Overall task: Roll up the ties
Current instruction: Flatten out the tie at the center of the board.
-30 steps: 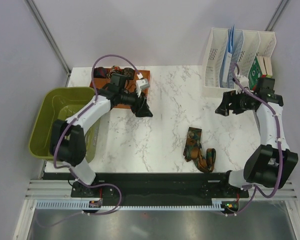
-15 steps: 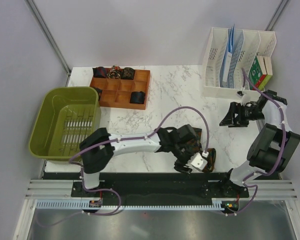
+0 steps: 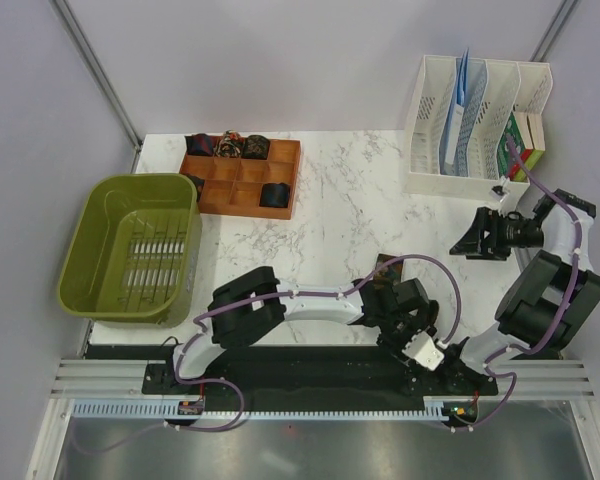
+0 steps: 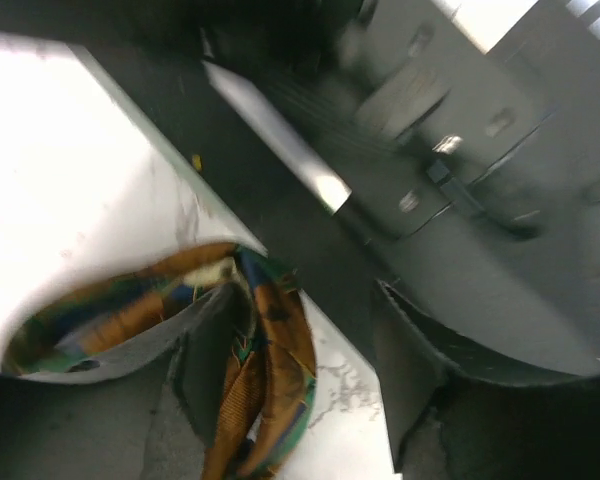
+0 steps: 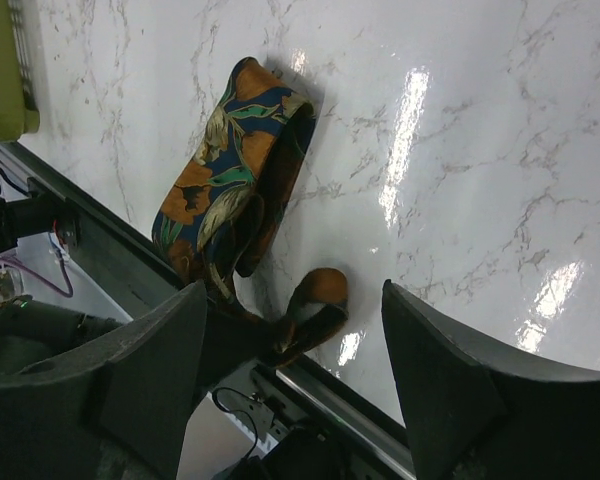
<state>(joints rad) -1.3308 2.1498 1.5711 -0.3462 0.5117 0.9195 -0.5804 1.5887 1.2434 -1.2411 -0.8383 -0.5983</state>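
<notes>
A loose tie [image 3: 386,274] with orange-green patterning lies crumpled near the table's front edge. It also shows in the right wrist view [image 5: 238,172] and in the left wrist view [image 4: 265,360]. My left gripper [image 3: 405,318] is stretched across over the tie's looped near end. It is open [image 4: 310,400], with the tie's fold against its left finger [image 4: 202,365]. My right gripper [image 3: 478,236] is open and empty [image 5: 300,385], held above the table right of the tie. Several rolled ties [image 3: 273,194] sit in an orange tray [image 3: 230,190] at the back left.
A green basket [image 3: 100,215] stands at the left edge. A white file organiser [image 3: 435,150] with papers stands at the back right, small boxes beside it. The black rail [image 3: 310,362] runs along the table's near edge, just beyond the tie's loop.
My left arm has swung from the orange tray at the back left across to the loose tie at the front edge. My right gripper has drawn back to the right and turned.
</notes>
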